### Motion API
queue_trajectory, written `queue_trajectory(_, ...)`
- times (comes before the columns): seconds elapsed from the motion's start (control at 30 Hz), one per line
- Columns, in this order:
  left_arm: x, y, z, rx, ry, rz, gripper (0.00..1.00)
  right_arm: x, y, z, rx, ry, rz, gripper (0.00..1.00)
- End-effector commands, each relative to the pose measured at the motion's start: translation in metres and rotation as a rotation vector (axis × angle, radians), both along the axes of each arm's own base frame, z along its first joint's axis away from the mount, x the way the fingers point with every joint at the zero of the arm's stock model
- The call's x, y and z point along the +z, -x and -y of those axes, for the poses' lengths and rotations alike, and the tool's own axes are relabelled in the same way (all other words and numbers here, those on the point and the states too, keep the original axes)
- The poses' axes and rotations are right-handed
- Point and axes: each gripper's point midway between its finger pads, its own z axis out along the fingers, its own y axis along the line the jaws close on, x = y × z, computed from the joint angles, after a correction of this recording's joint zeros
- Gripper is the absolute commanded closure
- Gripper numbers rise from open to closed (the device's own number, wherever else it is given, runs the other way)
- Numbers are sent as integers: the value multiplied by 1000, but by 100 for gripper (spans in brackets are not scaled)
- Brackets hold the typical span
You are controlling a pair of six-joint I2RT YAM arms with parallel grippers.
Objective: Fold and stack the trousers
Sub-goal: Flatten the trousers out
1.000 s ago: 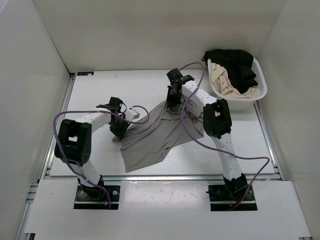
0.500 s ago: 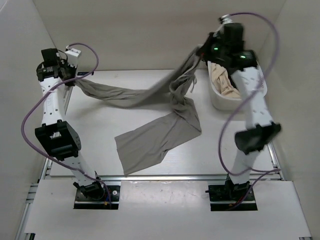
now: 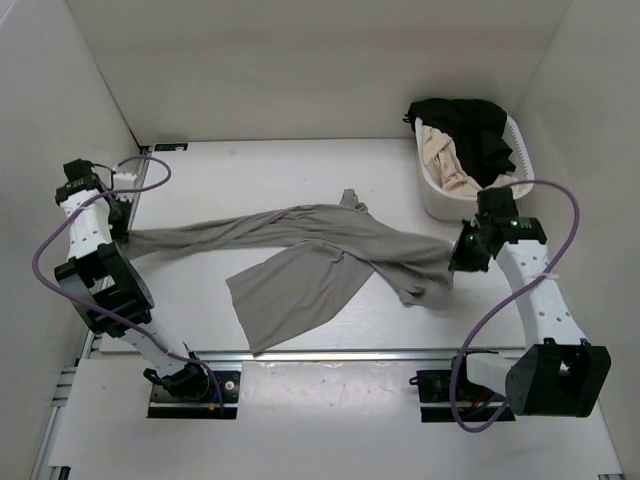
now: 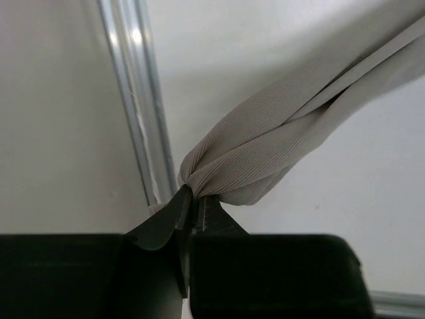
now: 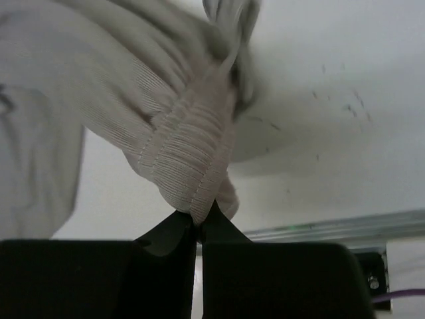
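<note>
A pair of grey trousers (image 3: pixel 320 245) lies stretched across the table from left to right. My left gripper (image 3: pixel 122 232) is shut on the end of one leg at the table's left edge; the wrist view shows the bunched, twisted cloth (image 4: pixel 265 153) pinched at my gripper (image 4: pixel 194 199). My right gripper (image 3: pixel 458 262) is shut on the waistband end at the right; the ribbed waistband (image 5: pixel 192 159) is clamped at my gripper (image 5: pixel 198 219). The other leg (image 3: pixel 285 295) lies flat, pointing toward the front.
A white basket (image 3: pixel 480 205) at the back right holds black and beige garments. Metal rails (image 3: pixel 300 353) border the table at the front and on both sides, and the left rail (image 4: pixel 143 100) shows close to my left gripper. White walls enclose the workspace.
Both arms have come down from holding the trousers high. The cloth is now stretched low across the table, the left gripper at the left edge, the right gripper near the basket.
</note>
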Motion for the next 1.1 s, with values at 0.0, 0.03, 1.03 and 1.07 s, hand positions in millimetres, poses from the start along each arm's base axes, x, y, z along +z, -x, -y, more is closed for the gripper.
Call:
queue_trajectory(0.0,-9,20,1,-25,-4,-45,86,-20,16,16,-88,28,-13,100)
queue_trajectory(0.03,-14,25,0,-30,-13,-68,86,-33,22,21,-110,53,-54,100)
queue_trajectory(1.03,-55,71,-5,-24,166,-228,86,-59,73,115,-705,96,-93,100)
queue_trajectory(1.07,-62,78,-1,-32,168,-250,86,-69,81,115,-756,87,-120,100)
